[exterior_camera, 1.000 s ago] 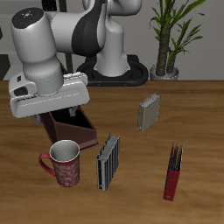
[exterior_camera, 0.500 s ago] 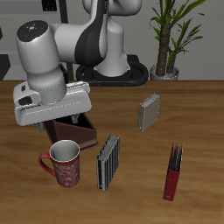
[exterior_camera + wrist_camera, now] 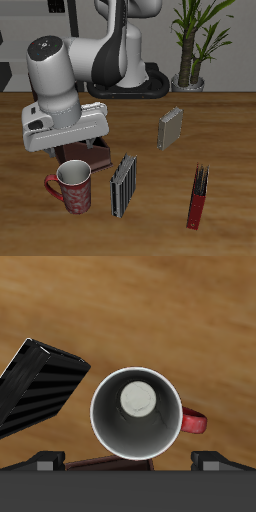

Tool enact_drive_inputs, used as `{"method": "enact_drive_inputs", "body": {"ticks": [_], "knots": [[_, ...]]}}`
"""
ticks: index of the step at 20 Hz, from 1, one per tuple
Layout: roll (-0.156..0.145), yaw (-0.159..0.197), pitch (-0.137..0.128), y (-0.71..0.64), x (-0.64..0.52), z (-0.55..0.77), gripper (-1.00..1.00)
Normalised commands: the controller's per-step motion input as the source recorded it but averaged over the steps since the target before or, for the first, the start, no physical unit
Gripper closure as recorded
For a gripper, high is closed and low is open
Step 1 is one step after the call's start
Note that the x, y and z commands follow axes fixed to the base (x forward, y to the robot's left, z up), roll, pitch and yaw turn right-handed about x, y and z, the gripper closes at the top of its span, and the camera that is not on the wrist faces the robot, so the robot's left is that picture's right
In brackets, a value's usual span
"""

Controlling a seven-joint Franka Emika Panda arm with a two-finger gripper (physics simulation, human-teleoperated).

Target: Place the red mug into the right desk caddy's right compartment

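The mug (image 3: 74, 187) stands upright on the counter (image 3: 220, 130) near its front edge, handle pointing outward, away from the grey ribbed block (image 3: 123, 184) that stands just beside it on the other side. Directly behind the mug is the caddy (image 3: 88, 157), mostly hidden under the arm's head; only its dark end nearest the mug shows.

The tool (image 3: 128, 463) hangs above the caddy's near end, still behind the mug. In the wrist view the mug's round rim (image 3: 136, 411) and pale inside sit almost centred, the red handle (image 3: 193, 422) sticking out to one side, and a strip of the caddy shows at the frame's edge behind the mug. Only the two dark finger bases are visible, set wide apart, so the tool reads as spread, with nothing between the fingers and nothing touched. The ribbed block's dark slats lie beside the mug.

Farther off stand a second grey block (image 3: 171, 127) and a slim red book (image 3: 199, 197), both well apart from the mug.
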Motion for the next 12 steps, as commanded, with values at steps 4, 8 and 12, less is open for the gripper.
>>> {"method": "enact_drive_inputs", "body": {"ticks": [4,8,12], "knots": [[0.010,0.008,0.012,0.18,0.05,-0.16,-1.00],[0.012,0.003,0.018,0.20,0.03,-0.21,-1.00],[0.010,0.006,0.030,0.12,0.07,-0.26,-1.00]]}}
